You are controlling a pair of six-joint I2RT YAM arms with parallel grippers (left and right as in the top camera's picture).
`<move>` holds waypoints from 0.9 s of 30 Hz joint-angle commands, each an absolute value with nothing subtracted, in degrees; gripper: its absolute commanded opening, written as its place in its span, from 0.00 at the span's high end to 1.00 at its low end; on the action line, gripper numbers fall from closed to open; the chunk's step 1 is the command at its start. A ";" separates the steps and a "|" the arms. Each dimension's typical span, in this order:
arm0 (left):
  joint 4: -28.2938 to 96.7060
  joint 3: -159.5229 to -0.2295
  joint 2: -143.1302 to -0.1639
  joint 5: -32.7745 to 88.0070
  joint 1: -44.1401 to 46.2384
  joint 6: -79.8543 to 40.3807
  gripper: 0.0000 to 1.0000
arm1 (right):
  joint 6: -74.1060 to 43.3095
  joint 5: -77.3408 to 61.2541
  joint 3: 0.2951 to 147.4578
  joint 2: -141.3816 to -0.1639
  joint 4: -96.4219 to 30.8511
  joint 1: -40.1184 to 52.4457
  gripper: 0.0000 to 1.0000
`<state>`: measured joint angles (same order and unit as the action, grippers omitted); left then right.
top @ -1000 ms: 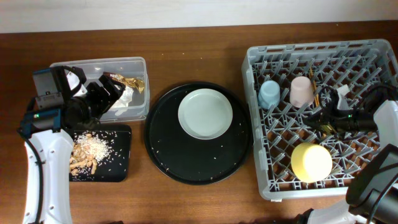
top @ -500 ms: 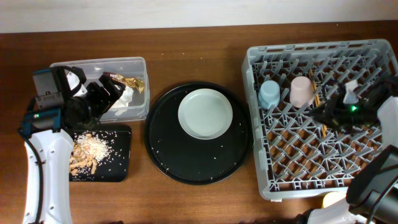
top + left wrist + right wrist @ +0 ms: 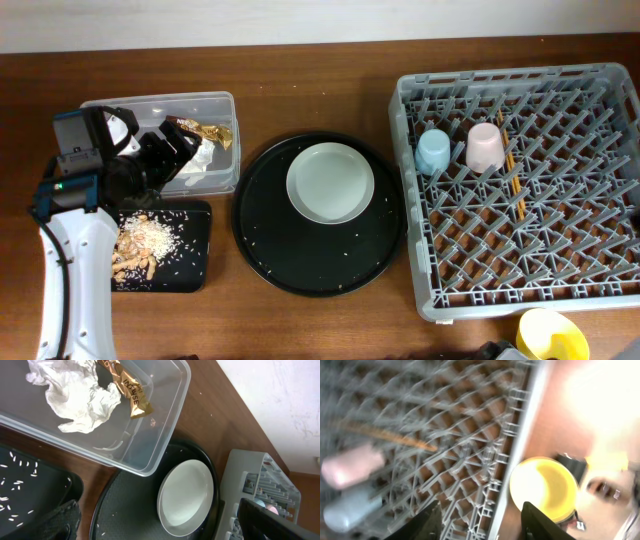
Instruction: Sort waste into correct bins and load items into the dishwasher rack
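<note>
The dishwasher rack [image 3: 402,190] fills the right side of the tabletop [image 3: 300,100]. In its far left part the light-blue cup [image 3: 433,151] and the pink cup [image 3: 485,146] stand side by side. The chopsticks [image 3: 515,178] lie across the pegs just right of the pink cup. The yellow bowl [image 3: 548,336] is outside the rack, just past its near edge towards the right corner, mouth up and cut off by the frame.

The right claw [image 3: 481,505] shows only in its own blurred wrist view. Its fingers stand wide apart over the rack's edge with nothing between them, and the bowl is beyond one finger.

Directly left of the rack the pale plate [image 3: 330,182] sits on the round black tray [image 3: 300,262]. Well left of the rack is the clear tub [image 3: 160,100], holding the white tissue [image 3: 75,392] and the gold-and-brown wrapper [image 3: 127,387]. Touching the tub's near side is the black tray [image 3: 190,272], carrying the food chunks and rice [image 3: 140,245].

The left claw [image 3: 172,150] hangs over the tub, spread wide and empty.
</note>
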<state>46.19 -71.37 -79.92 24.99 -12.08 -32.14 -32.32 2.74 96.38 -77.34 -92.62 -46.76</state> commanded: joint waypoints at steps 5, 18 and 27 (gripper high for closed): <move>46.17 -71.40 -79.37 25.02 -12.21 -32.01 0.01 | -47.55 8.64 80.99 -73.49 -96.95 -59.11 0.43; 46.17 -71.40 -79.37 25.02 -12.21 -32.01 0.01 | -50.04 9.10 46.24 -73.43 -73.95 -60.84 0.49; 46.17 -71.40 -79.37 25.02 -12.21 -32.01 0.00 | -50.02 7.90 45.47 -73.43 -70.98 -60.82 0.54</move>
